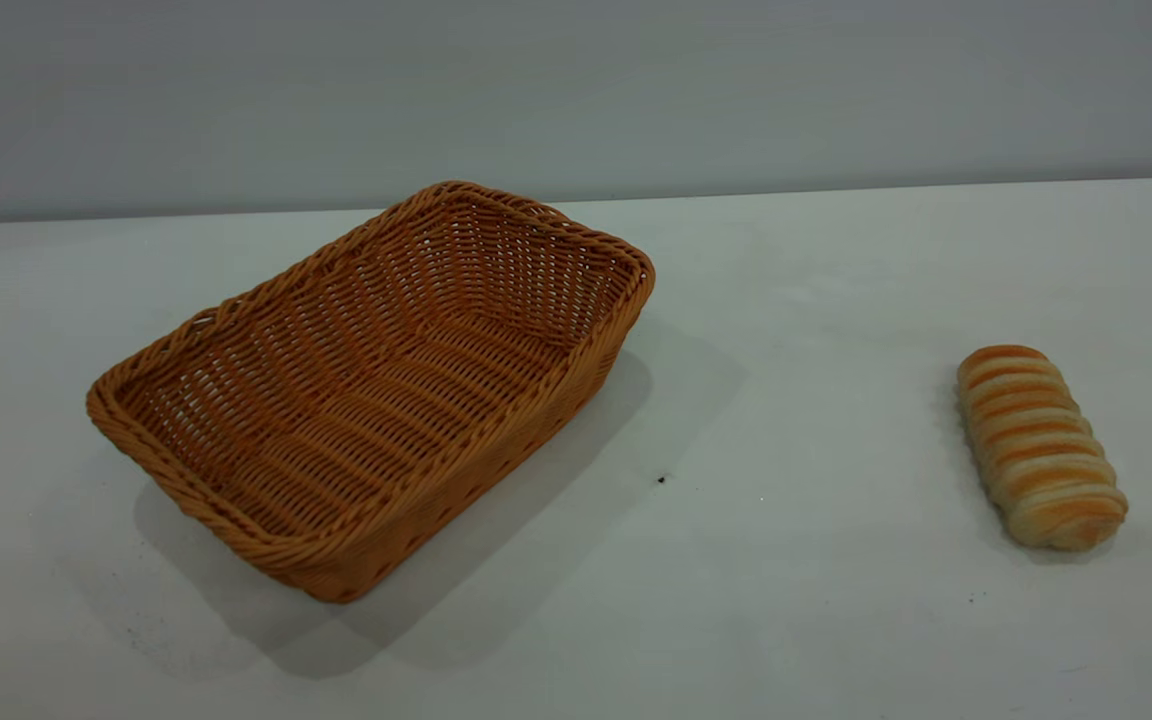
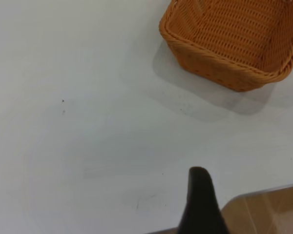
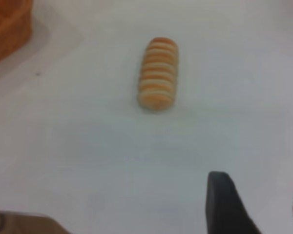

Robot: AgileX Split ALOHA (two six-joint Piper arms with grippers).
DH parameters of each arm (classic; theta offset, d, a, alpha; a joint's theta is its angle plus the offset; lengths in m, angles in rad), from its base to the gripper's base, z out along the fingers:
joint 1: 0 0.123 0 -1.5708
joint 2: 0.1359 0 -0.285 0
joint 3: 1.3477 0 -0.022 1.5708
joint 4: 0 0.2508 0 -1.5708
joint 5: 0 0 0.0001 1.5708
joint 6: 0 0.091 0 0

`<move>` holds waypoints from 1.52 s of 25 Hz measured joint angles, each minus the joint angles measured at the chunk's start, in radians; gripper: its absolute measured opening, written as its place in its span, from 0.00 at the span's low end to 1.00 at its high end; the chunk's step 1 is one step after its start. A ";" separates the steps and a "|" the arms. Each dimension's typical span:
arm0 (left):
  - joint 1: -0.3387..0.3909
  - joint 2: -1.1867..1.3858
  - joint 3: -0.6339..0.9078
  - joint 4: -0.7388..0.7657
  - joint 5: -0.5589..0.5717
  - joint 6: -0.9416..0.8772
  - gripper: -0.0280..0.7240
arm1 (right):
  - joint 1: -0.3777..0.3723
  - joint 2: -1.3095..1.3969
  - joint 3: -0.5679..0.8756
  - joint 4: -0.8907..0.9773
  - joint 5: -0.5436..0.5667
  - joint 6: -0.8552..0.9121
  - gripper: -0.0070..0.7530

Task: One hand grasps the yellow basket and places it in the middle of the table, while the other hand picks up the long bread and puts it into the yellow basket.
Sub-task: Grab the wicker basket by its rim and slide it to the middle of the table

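Note:
The yellow basket sits empty on the left part of the white table, turned at an angle. The long bread lies flat on the table at the right, well apart from the basket. Neither gripper shows in the exterior view. In the left wrist view my left gripper is open over bare table near the table's edge, with only one finger showing and the basket farther off. In the right wrist view my right gripper is open and empty, some way short of the bread.
A plain grey wall stands behind the table. A small dark speck marks the tabletop between basket and bread. The table's edge and brown floor show close to the left gripper. A corner of the basket shows in the right wrist view.

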 joint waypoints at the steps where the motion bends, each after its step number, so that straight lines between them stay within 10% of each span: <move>1: 0.000 0.000 0.000 0.001 0.000 0.000 0.81 | 0.005 0.000 0.000 0.000 0.000 0.013 0.51; 12: -0.002 0.191 -0.005 0.018 -0.023 -0.153 0.77 | 0.006 0.254 -0.155 -0.071 -0.062 0.032 0.51; 38: -0.003 1.233 -0.020 -0.233 -0.787 -0.183 0.66 | 0.006 1.058 -0.320 -0.179 -0.296 0.185 0.51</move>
